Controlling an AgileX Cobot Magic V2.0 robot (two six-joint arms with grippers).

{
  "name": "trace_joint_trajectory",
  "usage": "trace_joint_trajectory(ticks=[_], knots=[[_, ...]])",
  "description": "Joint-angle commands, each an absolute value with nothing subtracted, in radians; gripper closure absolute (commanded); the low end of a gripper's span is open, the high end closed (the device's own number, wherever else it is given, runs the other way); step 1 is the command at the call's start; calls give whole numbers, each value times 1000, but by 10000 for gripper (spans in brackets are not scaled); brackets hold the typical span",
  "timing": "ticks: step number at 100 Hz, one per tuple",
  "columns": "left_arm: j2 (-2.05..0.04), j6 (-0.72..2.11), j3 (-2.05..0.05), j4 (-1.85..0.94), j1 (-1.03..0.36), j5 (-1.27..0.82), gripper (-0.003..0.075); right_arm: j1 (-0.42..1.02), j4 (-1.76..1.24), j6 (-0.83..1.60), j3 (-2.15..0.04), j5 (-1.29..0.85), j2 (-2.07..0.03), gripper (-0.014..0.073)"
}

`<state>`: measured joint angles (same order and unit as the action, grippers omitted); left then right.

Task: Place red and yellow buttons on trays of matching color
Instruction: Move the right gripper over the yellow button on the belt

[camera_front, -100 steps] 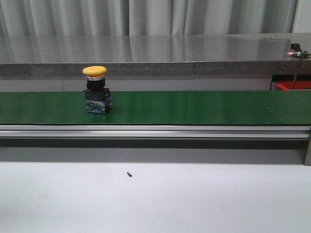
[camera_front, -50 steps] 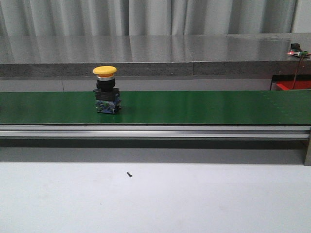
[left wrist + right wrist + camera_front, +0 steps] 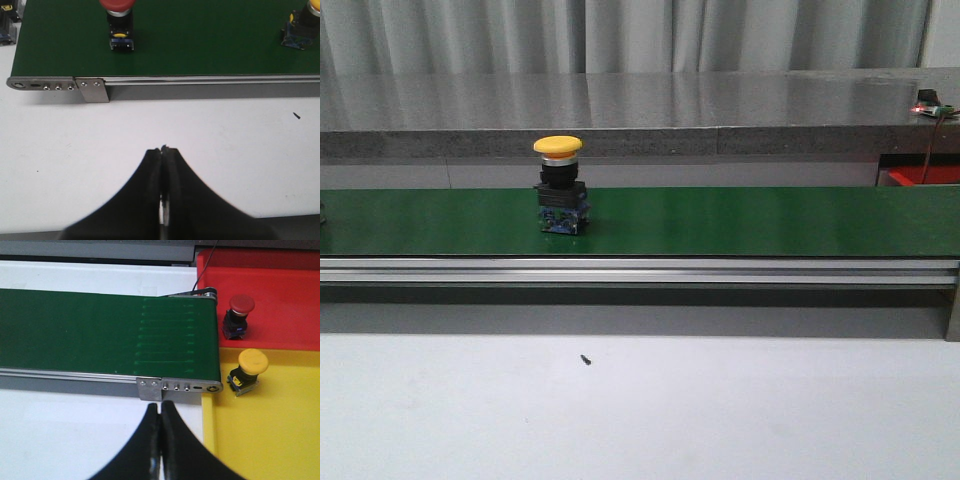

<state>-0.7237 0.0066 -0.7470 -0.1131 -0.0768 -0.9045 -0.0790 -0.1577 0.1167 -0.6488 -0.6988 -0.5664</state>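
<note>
Yellow button [image 3: 560, 187]: yellow mushroom cap on a black collar, blue base, upright on the green belt [image 3: 740, 220]. In the left wrist view it is cut off at the frame edge [image 3: 303, 31], far from the left gripper [image 3: 163, 150], whose fingers are pressed together, empty, over the white table [image 3: 60, 150]. A second, red button [image 3: 119, 22] is seen on the belt ahead of that gripper, cap partly cropped.

Right gripper [image 3: 160, 407]: closed, empty, near the belt end. Beyond it, one red button [image 3: 237, 315] in the red tray [image 3: 285, 305], one yellow button [image 3: 247, 371] in the yellow tray [image 3: 270, 435]. Count: at least two of each.
</note>
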Motion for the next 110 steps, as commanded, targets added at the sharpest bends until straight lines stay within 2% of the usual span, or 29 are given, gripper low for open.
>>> trace_joint_trajectory(ticks=[1, 19, 53, 85, 90, 103, 110], knots=[[-720, 8, -773, -119, -83, -857, 740, -76, -160, 107, -675, -600, -569, 662], [-720, 8, -773, -119, -83, -857, 740, -76, -197, 107, -700, -627, -625, 662], [-720, 8, -773, -119, -83, -857, 740, -35, -246, 123, -885, -785, -896, 636], [-720, 8, -773, -119, -83, -857, 740, 126, -246, 124, -1102, -800, -1142, 401], [-720, 8, -773, -119, -83, -857, 740, 154, -246, 138, -1140, -796, -1169, 343], [-720, 8, -773, -119, -83, -857, 740, 223, -246, 173, -1237, -797, -1242, 78], [-720, 8, -773, -119, -83, -857, 740, 247, -246, 173, -1287, -812, -1280, -24]])
